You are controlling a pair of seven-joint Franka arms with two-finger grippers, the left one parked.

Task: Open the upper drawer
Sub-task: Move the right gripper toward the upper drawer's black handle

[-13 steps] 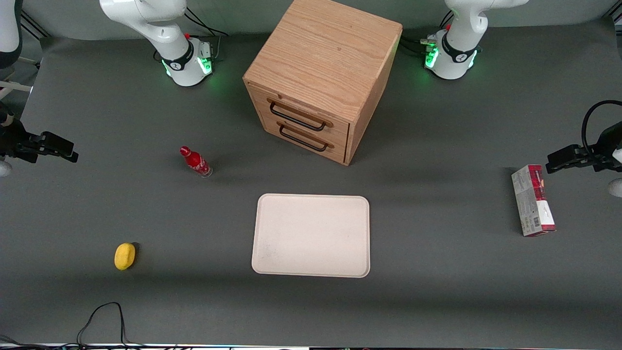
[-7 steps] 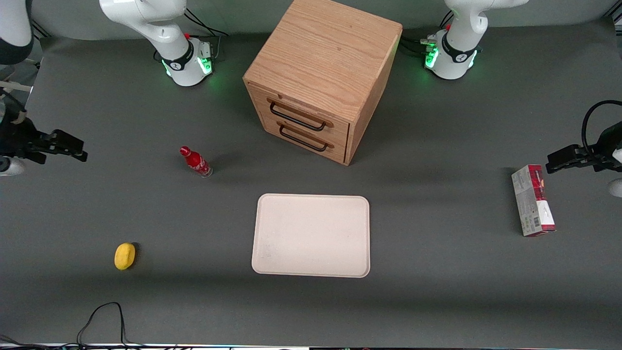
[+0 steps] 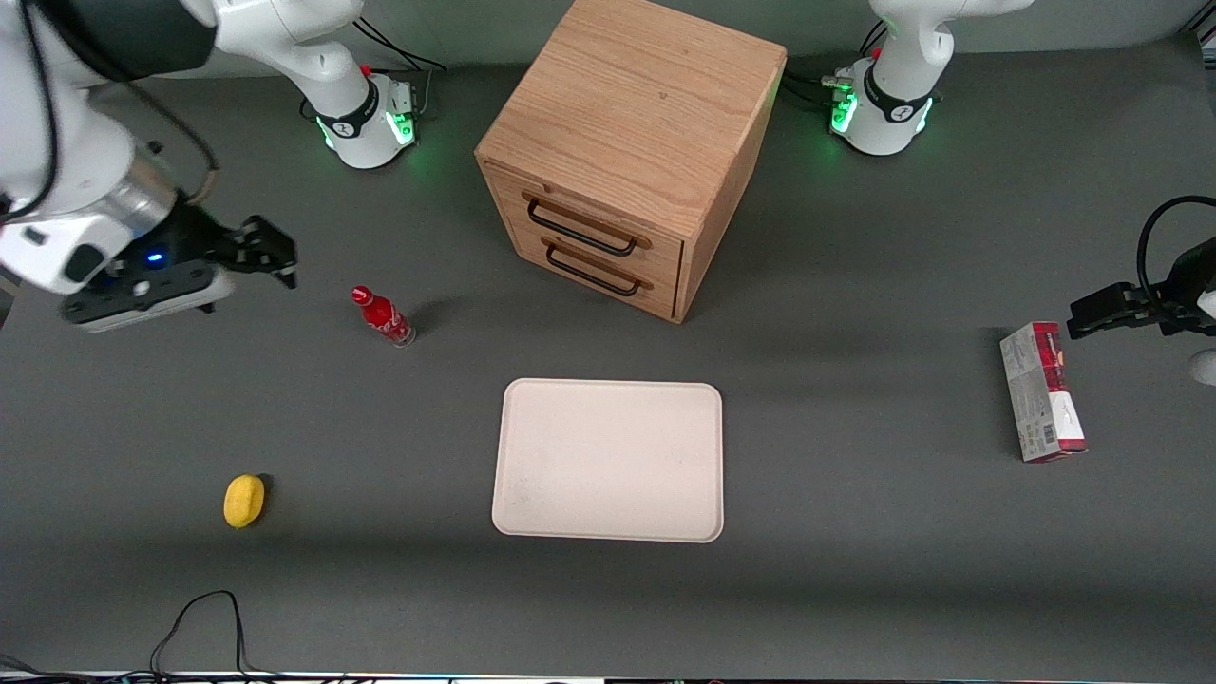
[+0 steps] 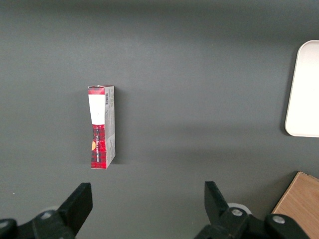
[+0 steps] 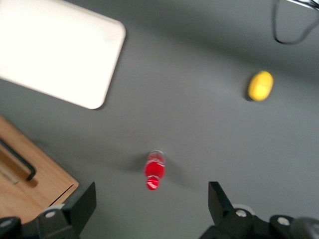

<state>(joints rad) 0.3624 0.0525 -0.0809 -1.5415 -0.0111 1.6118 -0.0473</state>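
The wooden cube cabinet (image 3: 632,123) stands at the table's middle, far from the front camera. Its upper drawer (image 3: 608,217) is pushed in, with a thin black wire handle (image 3: 579,230). The identical lower drawer (image 3: 617,263) below it is also shut. My right gripper (image 3: 270,251) hovers above the table toward the working arm's end, well apart from the cabinet, open and empty. In the right wrist view the gripper (image 5: 149,203) has its fingers wide apart, with a red bottle (image 5: 154,171) below and a corner of the cabinet (image 5: 35,184) showing.
The red bottle (image 3: 382,315) stands between gripper and cabinet. A cream tray (image 3: 608,461) lies nearer the front camera than the cabinet. A yellow lemon (image 3: 243,500) lies near the front edge. A red-and-white box (image 3: 1041,391) lies toward the parked arm's end.
My right gripper has swung in from the table's edge toward the bottle and cabinet, and more of the arm now shows. The drawers have not moved.
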